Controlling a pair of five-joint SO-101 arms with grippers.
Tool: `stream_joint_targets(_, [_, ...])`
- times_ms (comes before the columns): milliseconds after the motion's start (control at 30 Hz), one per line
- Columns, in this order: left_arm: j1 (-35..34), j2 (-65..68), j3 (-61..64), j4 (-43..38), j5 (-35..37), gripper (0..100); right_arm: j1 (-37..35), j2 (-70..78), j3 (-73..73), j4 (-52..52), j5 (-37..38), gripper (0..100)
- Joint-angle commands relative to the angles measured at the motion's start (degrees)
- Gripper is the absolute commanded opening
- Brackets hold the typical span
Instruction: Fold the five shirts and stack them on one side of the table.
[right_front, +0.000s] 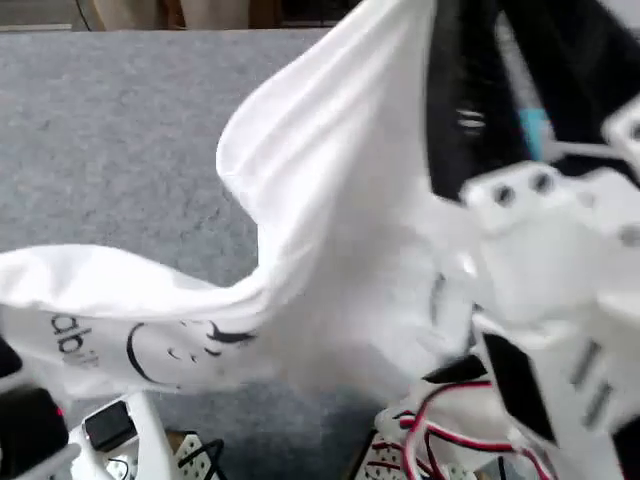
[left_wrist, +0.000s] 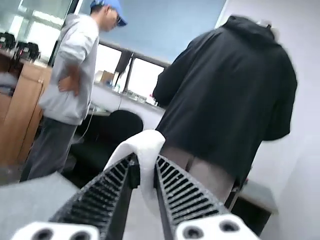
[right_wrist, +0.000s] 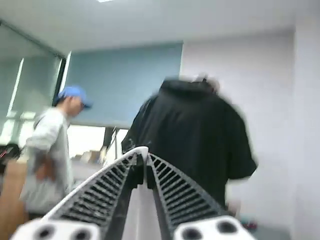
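Observation:
A white shirt (right_front: 330, 230) with a black printed drawing hangs lifted high above the grey table (right_front: 110, 140), one end raised toward the top, the other trailing to the left edge. An arm (right_front: 545, 300) in white plastic stands close against the cloth at the right. In the left wrist view my left gripper (left_wrist: 145, 162) points up and away from the table, shut on a fold of the white shirt (left_wrist: 142, 145). My right gripper (right_wrist: 144, 156) is also raised and shut, with the white shirt (right_wrist: 140, 210) pinched between its ribbed fingers.
The grey table stretches bare across the far left. Arm bases, a black box (right_front: 108, 425) and red and white wires (right_front: 450, 420) crowd the near edge. A dark shape (right_front: 480, 90) rises behind the shirt at the upper right.

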Motion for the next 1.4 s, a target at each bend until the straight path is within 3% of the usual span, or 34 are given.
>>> stream_joint_targets(0, [0.0, 0.6, 1.7, 4.7, 0.4, 2, -2.0, 0.3, 10.5, 1.2, -2.4, 0.2])
stream_joint_targets(100, [0.0, 1.1, 10.5, 3.2, 0.4, 2, -1.6, 2.3, 21.1, -3.9, -2.5, 0.2])
stream_joint_targets(200, [-0.1, 0.8, 23.6, -5.9, 0.4, 2, 1.2, 5.8, 31.3, -12.9, -2.6, 0.2])
stream_joint_targets(300, [-0.1, 1.1, 36.7, -20.6, 0.4, 2, 3.2, 10.1, 39.8, -24.4, -2.5, 0.2])
stream_joint_targets(500, [1.2, 8.9, 62.3, -59.6, 0.0, 6, 4.0, 18.7, 48.2, -38.5, -2.7, 0.2])
stream_joint_targets(600, [1.2, 19.5, 62.8, -66.8, 0.0, 12, 4.1, 22.3, 48.3, -39.6, -2.7, 0.2])
stream_joint_targets(867, [1.1, 50.6, 40.9, -67.0, 0.4, 12, 5.1, 25.2, 48.5, -38.2, -2.5, 0.2])
stream_joint_targets(1000, [1.5, 62.7, 28.3, -59.6, 0.1, 6, 5.8, 25.1, 48.3, -33.9, -2.3, 0.2])
stream_joint_targets(1167, [1.5, 70.5, 16.8, -47.9, 0.1, 2, 7.5, 25.4, 48.7, -30.1, -2.2, 0.2])
stream_joint_targets(1367, [2.5, 73.7, 12.0, -43.2, 0.1, 3, 7.3, 28.0, 51.5, -29.0, 5.6, 0.2])
